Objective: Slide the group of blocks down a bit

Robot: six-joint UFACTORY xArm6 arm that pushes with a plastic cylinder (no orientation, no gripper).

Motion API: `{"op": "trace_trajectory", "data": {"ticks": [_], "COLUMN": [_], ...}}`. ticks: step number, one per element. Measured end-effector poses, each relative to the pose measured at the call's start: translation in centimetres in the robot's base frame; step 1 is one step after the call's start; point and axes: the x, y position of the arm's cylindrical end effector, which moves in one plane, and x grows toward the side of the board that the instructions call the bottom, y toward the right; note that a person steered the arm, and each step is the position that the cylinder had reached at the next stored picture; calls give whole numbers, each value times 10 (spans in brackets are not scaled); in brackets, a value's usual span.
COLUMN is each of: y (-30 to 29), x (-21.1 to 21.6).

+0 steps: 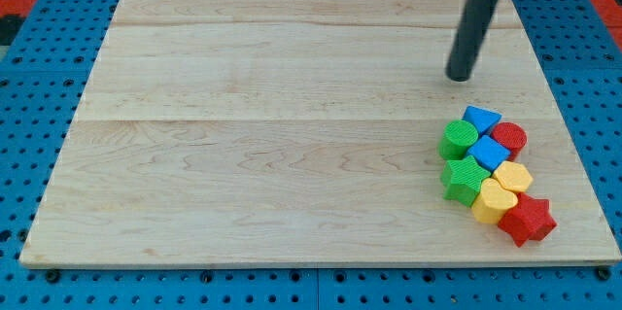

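The group of small coloured blocks sits packed together near the view's right edge of the pale wooden worktop [292,125], in its lower half, and the cluster's long axis runs on a slant from the view's upper left down to the lower right. At the top end lies the blue triangular block [481,118], with the red round block [508,138] just to its lower right and the green round block [457,139] to its left. The blue cube-like block [488,153] sits in the middle, touching its neighbours; below the green round one is the green star-shaped block [464,180]. Further down the slant come the yellow hexagonal block [512,176], the yellow heart-shaped block [494,200], and at the bottom end the red star-shaped block [528,220], close to the worktop's lower right corner. The arm carries no jaws, only a straight dark rod coming in from the view's top; my tip [459,78] rests on bare wood, holding nothing and touching no block. The cluster lies below my tip in the view, its nearest members being the blue triangular block and the green round block, both clearly apart from it. Around the worktop a blue perforated base [29,48] shows on all sides.
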Motion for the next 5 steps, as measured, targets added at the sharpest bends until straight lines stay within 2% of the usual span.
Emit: {"op": "trace_trajectory", "data": {"ticks": [1, 2, 3, 4, 5], "y": [39, 39, 39, 39, 39], "x": [7, 7, 40, 91, 96]}}
